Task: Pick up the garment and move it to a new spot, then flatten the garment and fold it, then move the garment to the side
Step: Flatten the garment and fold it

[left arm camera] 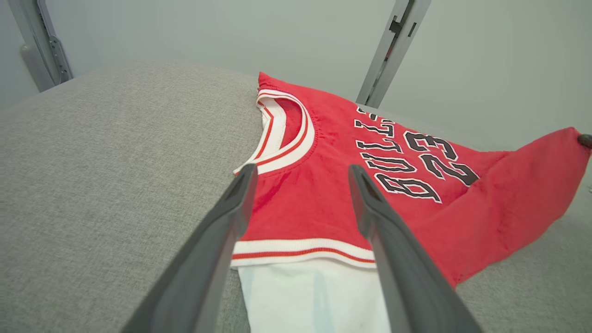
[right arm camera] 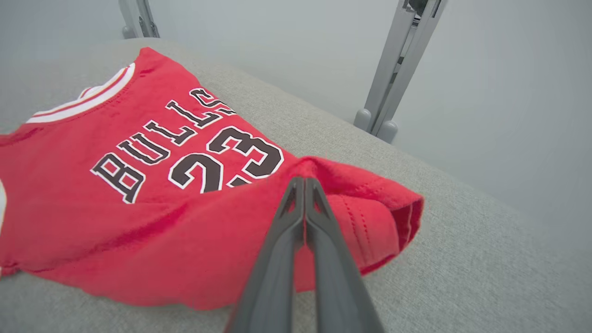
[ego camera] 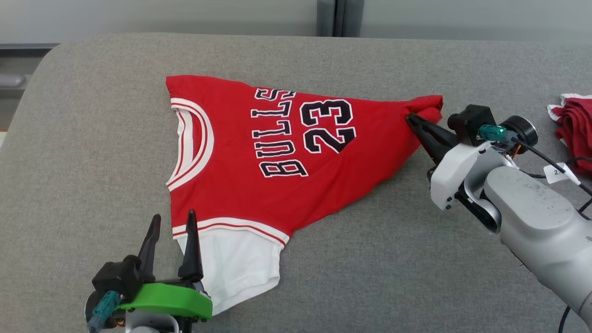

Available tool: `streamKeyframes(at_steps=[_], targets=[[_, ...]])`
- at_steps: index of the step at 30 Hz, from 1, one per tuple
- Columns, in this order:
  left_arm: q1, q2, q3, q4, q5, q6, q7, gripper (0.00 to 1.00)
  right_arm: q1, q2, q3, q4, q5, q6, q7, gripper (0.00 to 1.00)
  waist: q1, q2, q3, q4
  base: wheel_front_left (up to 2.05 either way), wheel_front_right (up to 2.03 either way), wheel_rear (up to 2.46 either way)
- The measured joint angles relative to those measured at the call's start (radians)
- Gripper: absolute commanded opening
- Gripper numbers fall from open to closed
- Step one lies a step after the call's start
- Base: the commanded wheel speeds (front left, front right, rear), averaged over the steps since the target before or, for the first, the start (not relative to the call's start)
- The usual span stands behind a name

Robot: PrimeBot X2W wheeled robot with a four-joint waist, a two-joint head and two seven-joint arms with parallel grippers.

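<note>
**Garment pinched at one hem corner; left gripper spread and empty**

Nearest the robot, the left gripper [ego camera: 174,215] has its fingers spread wide and pointing away from the body. They straddle the striped band where the white sleeve [ego camera: 236,263] joins the red cloth. Nothing is held. Whether the tips touch the fabric cannot be told.

The garment [ego camera: 259,175], a red jersey, lies mostly flat on the grey padded table [ego camera: 370,268], with the collar toward the robot's left and the hem toward its right. It is judged light, soft and limp. It should drape and trail when lifted and drag on the textured padding, not slide. The stitched edges and corners look like the soundest places to take hold.

Farther out, the right gripper [ego camera: 411,119] has its fingers pressed together on the bunched hem corner, which is drawn to a point. Its forearm enters from the lower right, and the fingers run low and slant up-left.

A pile of red cloth [ego camera: 576,127] lies beyond, well apart.
</note>
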Motion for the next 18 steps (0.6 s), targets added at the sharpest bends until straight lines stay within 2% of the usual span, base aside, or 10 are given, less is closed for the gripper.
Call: streamKeyframes(at_steps=[6,10,14,18], targets=[[0.027,0.0,0.014,-0.012,0.004,0.004,0.0,1.0,0.07,-0.028,-0.099,-0.222,-0.079,0.0,-0.005,0.0,0.0,0.0,-0.037,-0.015,0.0,0.0,0.0],[0.031,0.0,0.011,-0.017,0.007,0.004,0.0,1.0,0.114,-0.038,-0.148,-0.314,-0.123,0.0,0.034,0.0,0.0,0.0,-0.052,-0.018,0.0,0.0,0.0],[0.029,0.0,-0.003,-0.026,0.002,0.003,0.0,1.0,0.12,-0.016,-0.165,-0.331,-0.156,0.0,0.129,0.0,0.0,0.0,-0.048,0.0,0.0,0.0,0.0],[0.01,0.0,-0.018,-0.03,-0.01,0.004,0.0,1.0,0.107,0.022,-0.126,-0.253,-0.153,0.0,0.201,0.0,0.0,0.0,-0.027,0.028,0.0,0.0,0.0]])
